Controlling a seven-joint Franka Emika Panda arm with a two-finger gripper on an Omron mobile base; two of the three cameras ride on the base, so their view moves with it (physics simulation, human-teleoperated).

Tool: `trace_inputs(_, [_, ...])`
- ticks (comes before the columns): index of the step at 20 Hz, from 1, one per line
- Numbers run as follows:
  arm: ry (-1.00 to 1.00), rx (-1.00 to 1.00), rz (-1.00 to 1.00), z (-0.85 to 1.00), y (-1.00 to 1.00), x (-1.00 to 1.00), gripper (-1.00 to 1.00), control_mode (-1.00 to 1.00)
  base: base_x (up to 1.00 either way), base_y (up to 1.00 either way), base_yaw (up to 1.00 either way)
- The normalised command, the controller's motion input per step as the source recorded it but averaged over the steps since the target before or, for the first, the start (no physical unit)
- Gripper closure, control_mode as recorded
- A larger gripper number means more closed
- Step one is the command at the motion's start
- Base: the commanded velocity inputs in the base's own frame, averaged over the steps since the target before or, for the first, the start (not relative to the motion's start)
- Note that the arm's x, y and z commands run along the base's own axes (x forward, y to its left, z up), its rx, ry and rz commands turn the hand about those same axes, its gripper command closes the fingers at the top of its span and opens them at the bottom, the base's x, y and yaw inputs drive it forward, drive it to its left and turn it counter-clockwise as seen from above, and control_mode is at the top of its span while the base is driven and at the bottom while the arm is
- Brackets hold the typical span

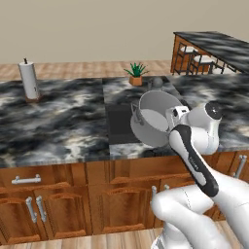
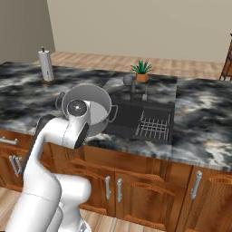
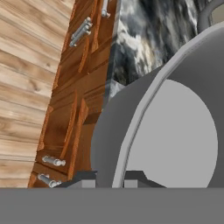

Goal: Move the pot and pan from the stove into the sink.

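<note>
My claw (image 3: 109, 177) is clamped on the rim of the pot (image 1: 154, 119), which hangs tilted; the sink (image 2: 122, 115) lies just beyond and below it.

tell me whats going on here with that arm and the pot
The white arm's end effector is shut on the rim of the pot, holding it tilted in the air over the front edge of the marbled counter. The sink with its wire rack lies just beyond it, and the pot is not yet in it.
</note>
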Motion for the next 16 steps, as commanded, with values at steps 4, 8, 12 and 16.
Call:
trace_inputs(4, [0.0,0.0,0.0,-0.08,0.05,0.66,1.0,-1.0,0.0,0.0,0.0])
trace_inputs(8, [0.0,0.0,0.0,-0.08,0.08,0.73,1.0,-1.0,0.0,0.0,0.0])
trace_inputs(12, [0.0,0.0,0.0,-0.09,0.09,0.73,1.0,-1.0,0.0,0.0,0.0])
trace_inputs(16, [0.0,0.0,0.0,-0.11,0.13,0.73,1.0,-1.0,0.0,0.0,0.0])
